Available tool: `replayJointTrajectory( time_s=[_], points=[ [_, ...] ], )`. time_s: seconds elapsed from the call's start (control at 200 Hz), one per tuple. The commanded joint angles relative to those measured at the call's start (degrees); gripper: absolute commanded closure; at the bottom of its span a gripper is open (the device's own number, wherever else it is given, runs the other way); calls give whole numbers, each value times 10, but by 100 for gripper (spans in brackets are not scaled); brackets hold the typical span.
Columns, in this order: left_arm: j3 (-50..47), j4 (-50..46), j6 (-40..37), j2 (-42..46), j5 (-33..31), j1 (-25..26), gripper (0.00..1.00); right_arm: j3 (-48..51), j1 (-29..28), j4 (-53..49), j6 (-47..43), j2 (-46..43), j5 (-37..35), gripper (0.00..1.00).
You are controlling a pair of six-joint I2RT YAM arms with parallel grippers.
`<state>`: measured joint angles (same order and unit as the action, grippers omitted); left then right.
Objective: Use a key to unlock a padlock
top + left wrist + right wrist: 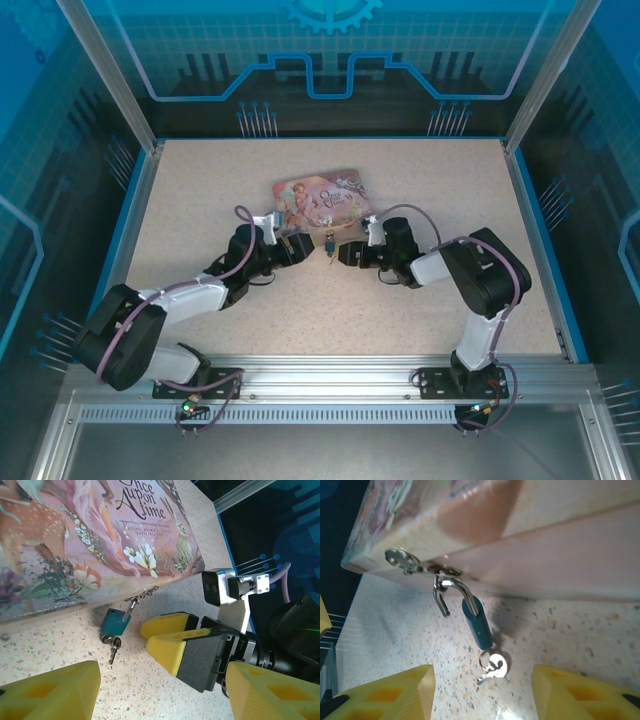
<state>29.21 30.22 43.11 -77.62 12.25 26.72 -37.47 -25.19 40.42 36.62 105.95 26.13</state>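
Observation:
The small blue padlock (pixel 329 241) lies on the table at the front edge of the pink tin, its shackle (pixel 454 587) hooked through the tin's metal hasp (pixel 442 571). The shackle's short end hangs free of the blue body (pixel 477 622). A silver key (pixel 496 664) sits at the body's bottom on a ring, with a second key dangling from the ring (pixel 113 653). My left gripper (pixel 308 247) is open just left of the padlock (pixel 116 621). My right gripper (pixel 345 253) is open just right of it. Neither touches it.
The pink illustrated tin box (pixel 322 200) lies flat just behind the padlock, its front wall (pixel 545 555) close ahead of both grippers. Blue glass walls and aluminium posts ring the speckled table (pixel 200 200). The right gripper's yellow fingers (pixel 172 640) sit close to my left fingers (pixel 50 692).

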Motion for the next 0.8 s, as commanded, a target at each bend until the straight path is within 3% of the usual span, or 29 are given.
replayJointTrajectory(
  time_s=[0.0, 0.17, 0.385, 0.795],
  points=[
    [29, -28, -14, 37, -15, -17, 27, -13, -7, 52, 24, 34, 4, 48],
    [82, -124, -57, 60, -13, -53, 23, -30, -9, 81, 44, 71, 19, 55],
    [148, -170, -112, 42, -7, -77, 22, -33, -14, 86, 59, 88, 14, 62],
    [257, -144, -143, -122, 31, -78, 22, -41, -15, 147, 110, 130, 17, 70]
  ],
)
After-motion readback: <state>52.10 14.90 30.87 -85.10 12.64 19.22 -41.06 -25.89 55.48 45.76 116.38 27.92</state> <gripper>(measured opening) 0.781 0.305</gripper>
